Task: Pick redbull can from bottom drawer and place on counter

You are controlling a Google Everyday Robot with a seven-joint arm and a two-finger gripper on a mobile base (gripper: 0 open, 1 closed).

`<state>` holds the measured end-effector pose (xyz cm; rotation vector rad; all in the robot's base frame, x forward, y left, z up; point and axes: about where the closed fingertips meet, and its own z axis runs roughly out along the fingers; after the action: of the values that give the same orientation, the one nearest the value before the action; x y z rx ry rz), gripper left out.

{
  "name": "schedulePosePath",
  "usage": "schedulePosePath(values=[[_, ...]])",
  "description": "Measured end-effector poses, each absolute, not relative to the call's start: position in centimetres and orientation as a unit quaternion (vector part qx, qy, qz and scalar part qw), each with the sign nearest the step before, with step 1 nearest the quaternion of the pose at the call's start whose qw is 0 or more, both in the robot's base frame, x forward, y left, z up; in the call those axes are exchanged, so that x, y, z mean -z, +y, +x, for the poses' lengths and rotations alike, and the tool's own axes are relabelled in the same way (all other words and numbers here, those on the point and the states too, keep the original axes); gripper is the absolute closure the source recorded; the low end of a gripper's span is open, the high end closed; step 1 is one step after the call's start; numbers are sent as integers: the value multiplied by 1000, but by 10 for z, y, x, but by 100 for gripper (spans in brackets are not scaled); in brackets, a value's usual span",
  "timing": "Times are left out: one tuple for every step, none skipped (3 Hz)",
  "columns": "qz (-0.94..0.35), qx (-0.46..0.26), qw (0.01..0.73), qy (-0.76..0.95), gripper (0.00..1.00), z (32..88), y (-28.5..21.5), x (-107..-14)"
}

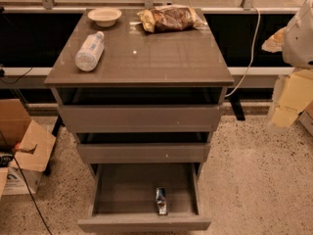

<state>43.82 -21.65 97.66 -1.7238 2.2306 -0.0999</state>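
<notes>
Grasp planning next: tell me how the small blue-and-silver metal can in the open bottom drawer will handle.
The slim blue-and-silver metal can looks round-sided, so a nudge would probably roll or tip it. Its shiny skin is likely slippery and dentable. The gripper hangs at the view's right edge, apart from the grey-brown bottom drawer.

Loose things on and around the grey-brown cabinet (142,119)

On top of the cabinet, a clear water bottle (89,51) lies on its side near the left edge, a pale bowl (104,16) stands at the back left, and a crumpled snack bag (168,18) lies at the back right. Left of the cabinet, an open cardboard box (24,146) sits on the speckled floor (254,180). Right of the cabinet, a white cable (250,58) hangs down.
</notes>
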Motion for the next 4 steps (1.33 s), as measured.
schedulePosePath(values=[[-603,35,160,781,0,438,-217,-977],[-582,25,153,798,0,443,-212,-944],[-559,17,137,817,0,448,-211,-911],[-530,6,111,840,0,459,-210,-862]])
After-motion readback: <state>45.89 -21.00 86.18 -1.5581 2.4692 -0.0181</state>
